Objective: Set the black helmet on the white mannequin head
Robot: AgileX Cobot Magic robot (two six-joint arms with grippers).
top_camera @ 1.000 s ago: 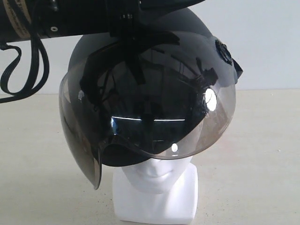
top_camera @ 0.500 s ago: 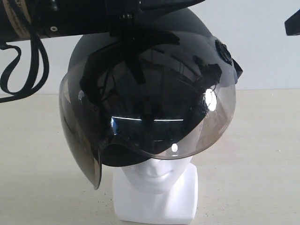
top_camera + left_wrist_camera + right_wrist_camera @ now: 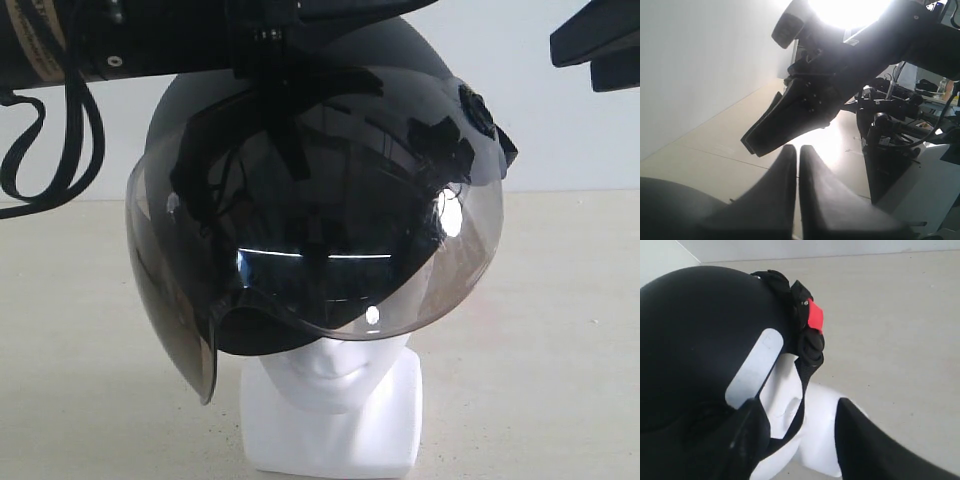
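The black helmet [image 3: 300, 200] sits over the white mannequin head [image 3: 335, 400], tilted, with its smoky visor [image 3: 420, 290] down over the face; only mouth, chin and neck base show. My left arm [image 3: 150, 40] reaches across the helmet's top. In the left wrist view my left gripper [image 3: 798, 150] is shut with nothing seen between its fingers, just above the helmet's crown [image 3: 670, 210]. My right gripper [image 3: 578, 62] hangs open at the upper right, apart from the helmet. Its wrist view shows the gripper [image 3: 800, 415] open beside the helmet [image 3: 695, 340], the black strap [image 3: 802, 390] and the head [image 3: 785, 400].
The head stands on a pale beige table [image 3: 540, 330] before a white wall [image 3: 560, 140]. A black cable [image 3: 60, 150] loops down from the left arm. In the left wrist view the right gripper's fingers [image 3: 790, 120] hover close ahead, and dark robot hardware [image 3: 890, 150] stands beyond.
My right gripper has come in from the upper right edge toward the helmet. The helmet, head and left arm have not moved.
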